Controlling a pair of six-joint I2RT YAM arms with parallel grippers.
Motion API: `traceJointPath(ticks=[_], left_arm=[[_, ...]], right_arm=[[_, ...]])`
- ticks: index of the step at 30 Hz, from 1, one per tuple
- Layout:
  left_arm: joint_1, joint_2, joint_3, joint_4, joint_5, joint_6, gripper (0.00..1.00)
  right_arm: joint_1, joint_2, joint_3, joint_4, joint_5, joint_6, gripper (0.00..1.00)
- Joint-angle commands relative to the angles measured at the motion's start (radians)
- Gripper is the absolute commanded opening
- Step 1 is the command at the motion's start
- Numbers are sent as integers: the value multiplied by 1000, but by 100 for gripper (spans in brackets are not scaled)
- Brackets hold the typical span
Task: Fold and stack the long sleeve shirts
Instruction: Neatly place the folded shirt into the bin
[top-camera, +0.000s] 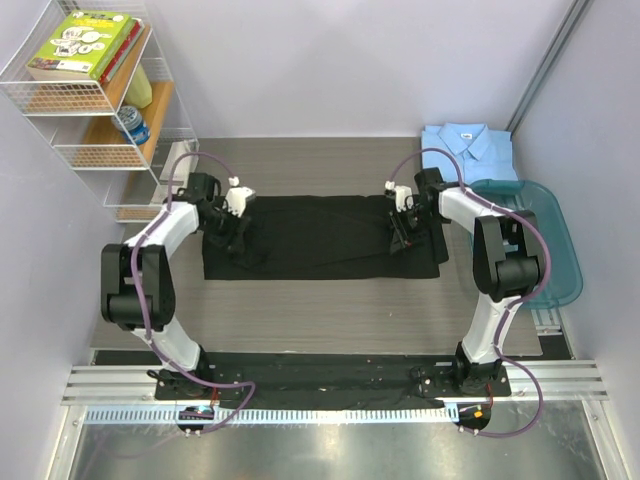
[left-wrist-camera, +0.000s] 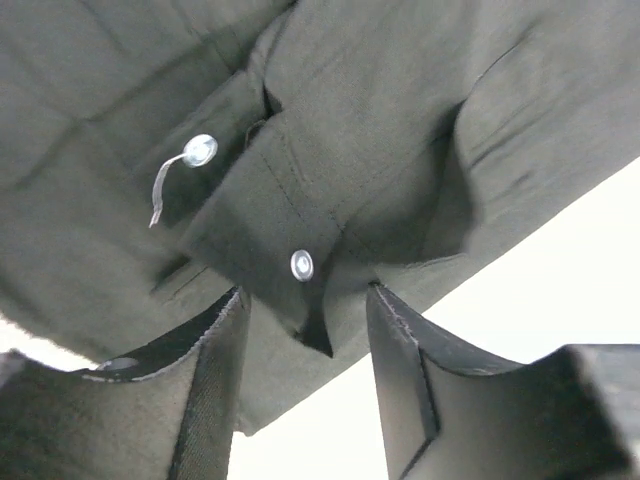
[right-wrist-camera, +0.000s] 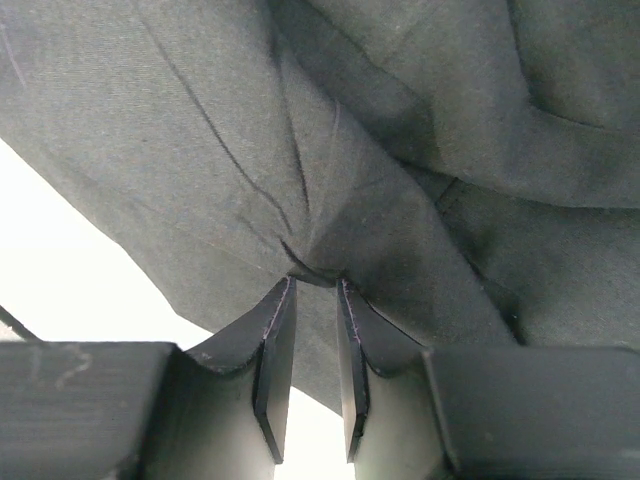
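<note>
From above, the black shirt (top-camera: 320, 240) lies spread flat in a wide, matte rectangle across the middle of the grey wood-grain counter (top-camera: 320, 320). The light blue shirt (top-camera: 468, 150) sits folded into a neat square with its collar up in the far right corner. It is just beside the rim of a glossy teal plastic tub (top-camera: 558, 265). A white wire shelf (top-camera: 100, 85) at the far left holds books and a few small items. The left arm (top-camera: 165, 230) bends at its elbow and reaches inward over the shirt's left end. The right arm (top-camera: 462, 205) mirrors it over the right end, with both wrists tipped down onto the cloth.

The left wrist view is filled with finely woven black fabric. It shows a stitched placket, one small pale button (left-wrist-camera: 301, 265), and a second button with a loose thread trailing from it. The left fingers (left-wrist-camera: 205, 400) are dark and wedge-shaped with a rough pad surface. They stand apart and grip nothing, and a pointed corner of the placket hangs in the gap between them.

In the right wrist view the same black cloth drapes in soft folds with creases running to a single point. The right fingers (right-wrist-camera: 275, 340) are drawn nearly together, and a small tuck of the black shirt is pinched between their tips. The fabric is pulled taut around that pinch.
</note>
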Motion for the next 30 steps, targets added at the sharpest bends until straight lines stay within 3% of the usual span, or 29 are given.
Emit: traceJointPath(ticks=[1,6,10,19,26,30], left_arm=[[9,-140,58,40,96,-49,53],[-2,-111,172,30,1,-11,56],[-58,-34,225,-12,-72,104,57],[-92,289,351,-68,-286,187,45],[-54,278,175,-73,-433,265,35],[-41,195,78,-137,-340,247,33]], right_arm=[[-1,2,6,37,50,-2,28],[12,55,25,74,133,4,28],[22,85,46,84,178,6,28],[107,185,121,133,310,-17,29],[164,318,294,140,374,-54,29],[188,436,518,140,431,-100,29]])
